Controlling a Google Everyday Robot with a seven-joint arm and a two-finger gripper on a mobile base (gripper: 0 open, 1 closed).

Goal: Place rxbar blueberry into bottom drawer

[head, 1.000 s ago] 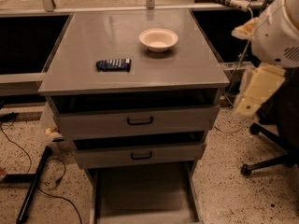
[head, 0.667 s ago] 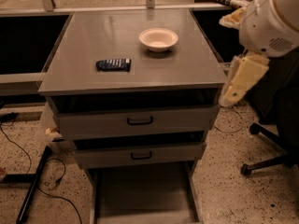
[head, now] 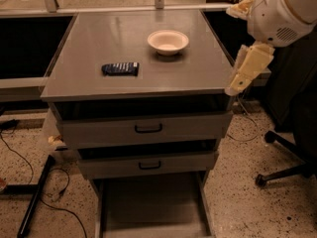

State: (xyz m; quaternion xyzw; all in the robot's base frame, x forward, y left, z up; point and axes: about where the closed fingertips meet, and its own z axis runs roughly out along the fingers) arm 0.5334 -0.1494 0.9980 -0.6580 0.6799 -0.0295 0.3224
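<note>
The rxbar blueberry (head: 120, 69), a small dark navy-blue bar, lies flat on the left front part of the grey cabinet top (head: 99, 38). The bottom drawer (head: 153, 207) is pulled out far below the two upper drawers, and nothing shows inside it. My gripper (head: 238, 81) hangs pale and cream-coloured off the cabinet top's right edge, pointing down and left, well to the right of the bar and holding nothing that I can see. The white arm housing (head: 285, 11) is above it at the upper right.
A cream bowl (head: 168, 41) stands on the cabinet top, behind and to the right of the bar. The two upper drawers (head: 148, 129) with black handles are slightly open. An office chair base (head: 282, 167) stands at the right, and cables and a black bar (head: 34, 197) lie on the floor at the left.
My arm and gripper have moved left, from beside the cabinet toward its top right edge. The bar, bowl and drawers have not moved.
</note>
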